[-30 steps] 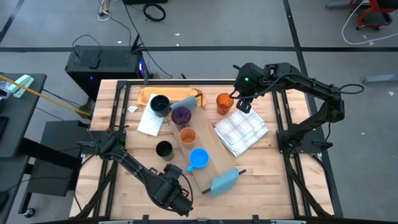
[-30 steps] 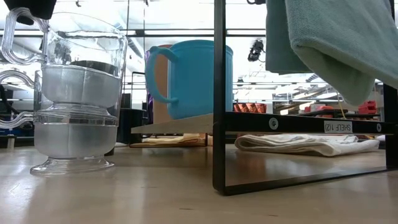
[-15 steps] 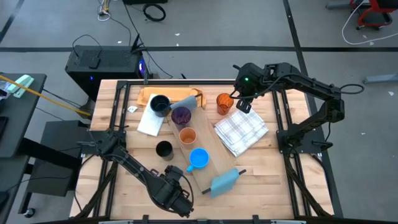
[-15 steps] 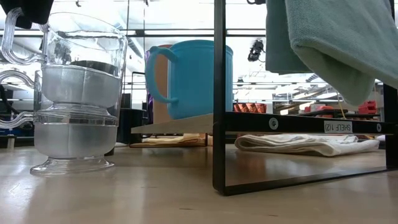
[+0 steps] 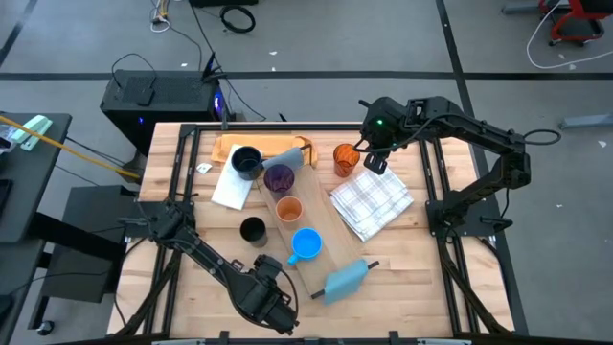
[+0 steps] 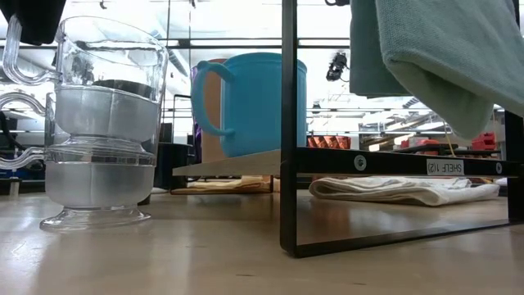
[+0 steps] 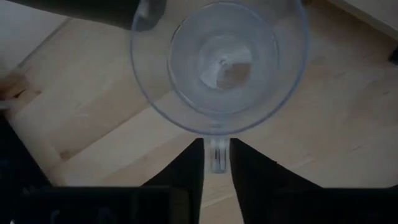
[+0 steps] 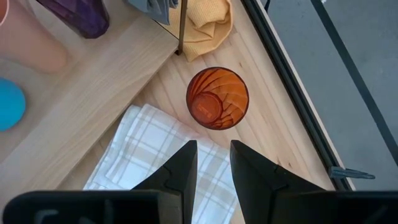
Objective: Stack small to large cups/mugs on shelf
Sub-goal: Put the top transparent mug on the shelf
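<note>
At the front edge of the tabletop, left of centre, the left gripper points down over two clear glass mugs stacked one inside the other. Its two dark fingers sit narrowly apart on either side of the top mug's handle; whether they press on it cannot be told.

Just beyond, the shelf, a long pale plank, runs diagonally from the front right of centre toward the back left. A blue-grey cloth lies over its front end. Along it, front to back, stand a bright blue mug, a pale orange cup and a purple tumbler. A black cup stands on the tabletop just left of the shelf. A white checked cloth lies to the right of the shelf.

Toward the back edge, a dark navy mug sits near a folded yellow-orange cloth. Right of these, the right gripper hovers beside a ribbed amber-orange cup, its fingers slightly parted and holding nothing.
</note>
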`<state>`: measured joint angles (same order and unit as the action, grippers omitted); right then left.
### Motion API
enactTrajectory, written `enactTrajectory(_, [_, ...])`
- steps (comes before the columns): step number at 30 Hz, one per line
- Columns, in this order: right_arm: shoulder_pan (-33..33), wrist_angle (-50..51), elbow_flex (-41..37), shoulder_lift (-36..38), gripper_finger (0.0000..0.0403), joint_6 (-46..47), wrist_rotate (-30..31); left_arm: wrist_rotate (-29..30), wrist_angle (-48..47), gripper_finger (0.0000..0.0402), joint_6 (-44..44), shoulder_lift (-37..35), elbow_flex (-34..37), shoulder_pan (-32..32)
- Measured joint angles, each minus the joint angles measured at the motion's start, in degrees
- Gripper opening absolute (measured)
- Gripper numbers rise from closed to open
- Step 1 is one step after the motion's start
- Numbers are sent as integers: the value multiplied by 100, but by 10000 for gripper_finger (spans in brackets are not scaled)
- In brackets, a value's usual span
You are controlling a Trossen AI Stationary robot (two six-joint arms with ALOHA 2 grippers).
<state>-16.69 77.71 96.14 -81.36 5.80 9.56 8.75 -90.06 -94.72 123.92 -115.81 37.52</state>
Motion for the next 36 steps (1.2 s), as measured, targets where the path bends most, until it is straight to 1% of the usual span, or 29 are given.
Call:
enactTrajectory(4, [0, 0, 0, 0, 103, 0, 0, 42, 12, 42, 0, 0, 0, 0])
enactTrajectory(7, [0, 0, 0, 0, 103, 0, 0, 158, 5, 28, 0, 0, 2, 0])
enactTrajectory(10, [0, 0, 0, 0, 103, 0, 0, 200, 4, 32, 0, 0, 2, -1])
enactTrajectory(13, [0, -2, 0, 0, 103, -23, 1, 203, 4, 52, 0, 0, 4, 0])
enactTrajectory(15, [0, -2, 0, 0, 103, -29, 2, 212, 4, 58, 0, 0, 4, 0])
enactTrajectory(17, [0, -2, 0, 0, 103, -39, 2, 214, 4, 53, 0, 0, 4, 11])
enactTrajectory(21, [0, -3, 0, 0, 103, -62, 2, 226, 7, 27, -2, 0, 4, 23])
enactTrajectory(25, [0, -3, 0, 0, 103, -87, 2, 229, 7, 28, -4, 0, 4, 37])
enactTrajectory(30, [0, -5, 0, 0, 103, -87, 2, 212, 5, 51, -17, -18, 8, 37])
enactTrajectory(36, [0, -5, 0, 0, 103, -88, 2, 306, 4, 27, -52, -247, 11, 38])
